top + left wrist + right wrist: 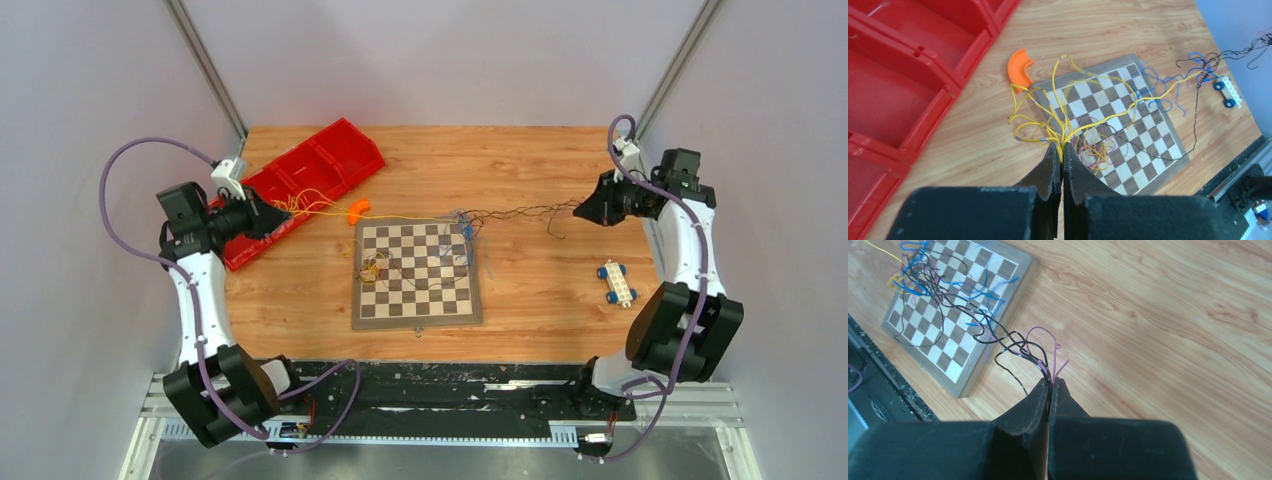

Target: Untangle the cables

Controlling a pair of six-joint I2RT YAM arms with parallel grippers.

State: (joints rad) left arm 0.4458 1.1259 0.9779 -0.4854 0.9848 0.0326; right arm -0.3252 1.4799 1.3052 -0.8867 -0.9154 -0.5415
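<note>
The left pincer (pixel 1062 147) grips yellow cables (pixel 1065 136), and the right pincer (pixel 1052 381) pinches black and pink ones. They string across from nine to three o'clock. The knot (pixel 463 226) sits above the chessboard's (pixel 417 290) one-o'clock corner, nearer the right arm.

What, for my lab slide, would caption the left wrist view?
Left gripper shut on yellow cables that fan out over the chessboard, red bins alongside.

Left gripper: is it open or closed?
Shut. In the left wrist view the left gripper is clamped tight with no gap showing, pinching the yellow cables that fan out from it.
</note>
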